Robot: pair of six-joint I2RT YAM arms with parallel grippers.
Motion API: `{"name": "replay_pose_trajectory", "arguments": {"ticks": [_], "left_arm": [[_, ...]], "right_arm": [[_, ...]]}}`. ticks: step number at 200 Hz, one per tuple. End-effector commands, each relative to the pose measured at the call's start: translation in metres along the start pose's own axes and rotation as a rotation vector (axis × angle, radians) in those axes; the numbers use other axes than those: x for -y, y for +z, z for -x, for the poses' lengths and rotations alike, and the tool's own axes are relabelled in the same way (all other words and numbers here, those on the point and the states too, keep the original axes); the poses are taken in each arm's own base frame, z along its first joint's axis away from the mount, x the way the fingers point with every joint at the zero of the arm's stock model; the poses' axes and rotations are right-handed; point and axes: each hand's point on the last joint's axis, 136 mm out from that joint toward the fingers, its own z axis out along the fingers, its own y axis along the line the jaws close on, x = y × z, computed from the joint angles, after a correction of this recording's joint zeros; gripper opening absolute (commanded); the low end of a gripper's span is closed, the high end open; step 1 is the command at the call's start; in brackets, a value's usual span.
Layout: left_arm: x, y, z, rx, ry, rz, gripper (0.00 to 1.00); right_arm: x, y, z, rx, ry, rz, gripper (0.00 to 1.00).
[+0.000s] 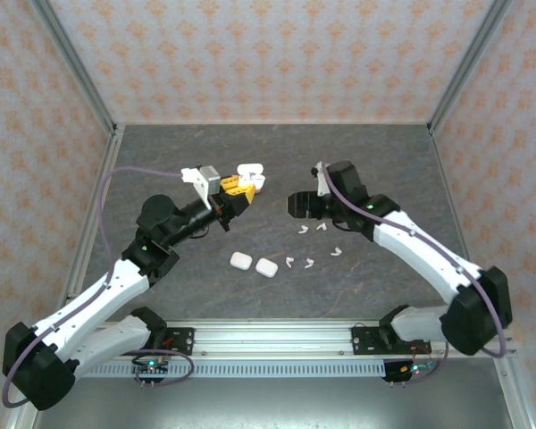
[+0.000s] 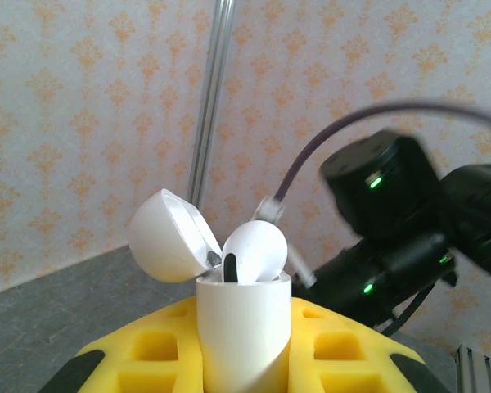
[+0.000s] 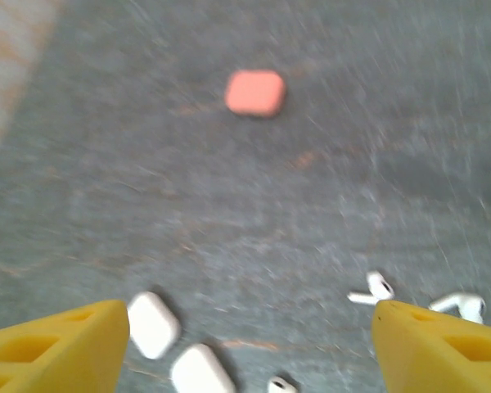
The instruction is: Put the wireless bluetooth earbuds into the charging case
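Evidently the job is partway done, since the left fingers pinch an open white charging case with one earbud poking up just above them, while the right fingers, spread wide, hang over loose earbuds on the bench, yet to go in.

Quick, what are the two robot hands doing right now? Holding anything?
Left gripper: shut on the white case, whose lid is open.
Right gripper: jaws open, holding nothing.

A robot lab cell: wallpapered panels framed by aluminium posts enclose a grey counter; arms bolted to a rail at the bottom.
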Motion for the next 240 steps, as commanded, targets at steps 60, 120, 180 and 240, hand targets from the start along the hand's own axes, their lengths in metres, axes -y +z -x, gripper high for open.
{"name": "replay_pose_trajectory", "arguments": {"ticks": [60,120,180,240], "left_arm": [[-0.002,-0.003,0.004,0.008,0.026,0.024,0.00],[-0.004,-0.003,0.002,-0.009,0.031,0.037,0.00],[-0.006,-0.002,-0.001,-0.023,0.038,0.046,0.00],[-0.007,0.001,-0.003,-0.029,0.037,0.048,0.00]], "right_arm": [[0.055,0.098,-0.041,-0.197,-0.068,-0.275,0.74],[0.071,0.134,-0.053,-0.275,-0.100,-0.368,0.60],[0.086,0.124,-0.076,-0.334,-0.113,-0.426,0.58],[0.086,0.105,-0.092,-0.338,-0.097,-0.431,0.51]]}}
